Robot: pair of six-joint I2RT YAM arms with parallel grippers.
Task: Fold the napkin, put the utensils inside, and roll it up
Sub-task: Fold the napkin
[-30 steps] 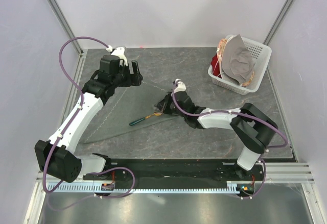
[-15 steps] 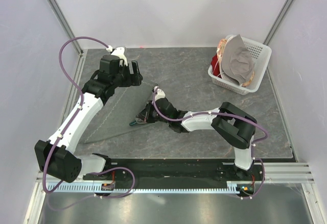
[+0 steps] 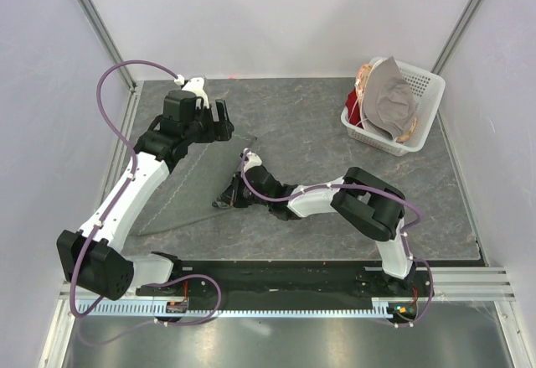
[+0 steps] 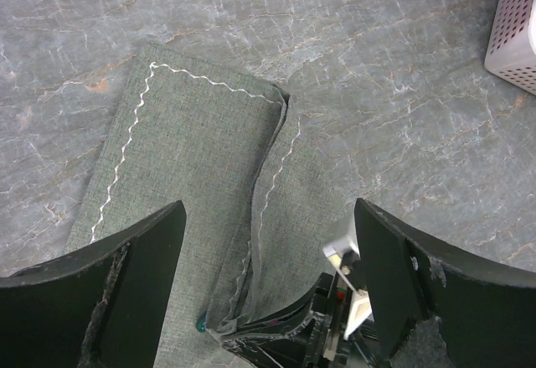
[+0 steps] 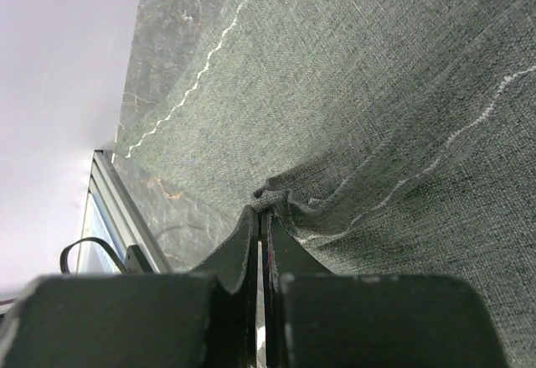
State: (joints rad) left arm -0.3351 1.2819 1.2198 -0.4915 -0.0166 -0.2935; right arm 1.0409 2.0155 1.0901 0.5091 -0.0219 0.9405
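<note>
- Napkin lies folded on the table's left side; the spoon sits inside, only its teal tip showing.
- My right gripper pinches a napkin edge; I judge the roll barely begun.
- Left gripper hovers spread, empty.

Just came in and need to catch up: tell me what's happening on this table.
The right gripper is shut on a bunched edge of the napkin, which lies partly folded over itself on the table. The left gripper hangs open above the napkin's far end, holding nothing. Only the teal tip of the spoon shows, peeking out by the fold.
</note>
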